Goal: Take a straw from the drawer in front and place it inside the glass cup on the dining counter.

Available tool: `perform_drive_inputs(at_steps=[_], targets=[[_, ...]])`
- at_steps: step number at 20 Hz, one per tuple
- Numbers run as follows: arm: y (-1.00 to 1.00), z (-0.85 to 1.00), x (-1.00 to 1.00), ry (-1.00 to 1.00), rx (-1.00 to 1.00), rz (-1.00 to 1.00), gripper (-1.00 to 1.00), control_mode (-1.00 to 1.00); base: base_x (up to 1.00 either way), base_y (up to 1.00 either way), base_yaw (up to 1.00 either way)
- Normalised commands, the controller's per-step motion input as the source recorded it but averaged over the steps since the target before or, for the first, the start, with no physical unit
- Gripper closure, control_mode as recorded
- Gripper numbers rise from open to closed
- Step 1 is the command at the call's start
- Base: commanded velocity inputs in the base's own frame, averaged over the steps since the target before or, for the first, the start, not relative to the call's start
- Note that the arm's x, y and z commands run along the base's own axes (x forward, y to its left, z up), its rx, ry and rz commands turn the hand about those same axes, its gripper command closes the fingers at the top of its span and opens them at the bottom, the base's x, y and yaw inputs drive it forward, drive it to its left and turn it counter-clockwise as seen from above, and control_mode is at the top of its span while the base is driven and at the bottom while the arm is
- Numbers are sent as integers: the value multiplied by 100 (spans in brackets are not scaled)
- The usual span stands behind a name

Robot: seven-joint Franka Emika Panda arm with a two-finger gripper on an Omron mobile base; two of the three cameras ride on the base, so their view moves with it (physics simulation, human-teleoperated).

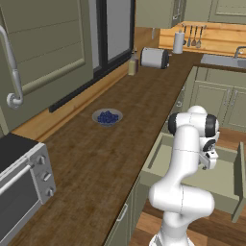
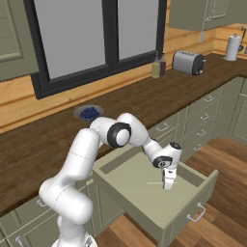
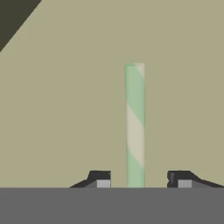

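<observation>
Arm bent forward and down, gripper (image 2: 168,185) pointing into the open drawer (image 2: 144,195). Jaws part open, holding nothing. The straw (image 3: 135,127), green and white striped, lies flat on the drawer floor between the fingertips (image 3: 100,179), clear of both. Its near end is cut off.

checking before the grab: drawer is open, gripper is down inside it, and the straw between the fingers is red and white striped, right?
Not quite. The drawer is open and the gripper is down inside it, but the straw between the fingertips is green and white striped, as the hand view shows.
</observation>
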Motion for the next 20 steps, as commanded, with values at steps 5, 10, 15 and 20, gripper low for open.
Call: perform_drive_inputs(at_steps=[5, 10, 15, 20], targets=[[0, -42, 0, 0, 0, 0, 100, -100, 0, 0, 0], [0, -25, -2, 0, 0, 0, 100, -100, 0, 0, 0], [0, -12, -6, 0, 0, 0, 100, -100, 0, 0, 0], [0, 20, -22, -1, 0, -1, 100, -100, 0, 0, 0]])
